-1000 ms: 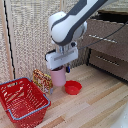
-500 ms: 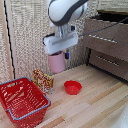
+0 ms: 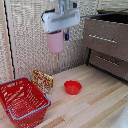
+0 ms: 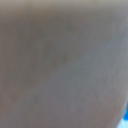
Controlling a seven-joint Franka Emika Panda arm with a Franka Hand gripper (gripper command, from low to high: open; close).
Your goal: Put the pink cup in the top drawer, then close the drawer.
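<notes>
The gripper's fingers (image 3: 65, 36) show only as a dark sliver with a blue tip beside the pink cup (image 3: 55, 41); the cup hangs from the gripper (image 3: 56, 34) in mid-air, so the fingers are clamped on it, though their grip is mostly hidden behind the cup's wall. The white robot arm (image 3: 61, 19) reaches down from above to hold it.

Taking the red bowl (image 3: 72, 87) on the wooden floor (image 3: 90, 105) as the landmark and reading from the exterior view's left: far to the bowl's left sits a red wire basket (image 3: 22, 102). Between basket and bowl, just behind them, a small yellow and red packet (image 3: 43, 80) stands upright. The pink cup hangs high above the bowl, slightly to its left, upright, in front of a woven wall panel (image 3: 30, 40). To the bowl's right and farther back stands the dark brown dresser (image 3: 107, 42), its top drawer (image 3: 112, 19) pulled open.

The wrist view is filled by a blurred pinkish-grey surface, too close to make out.
</notes>
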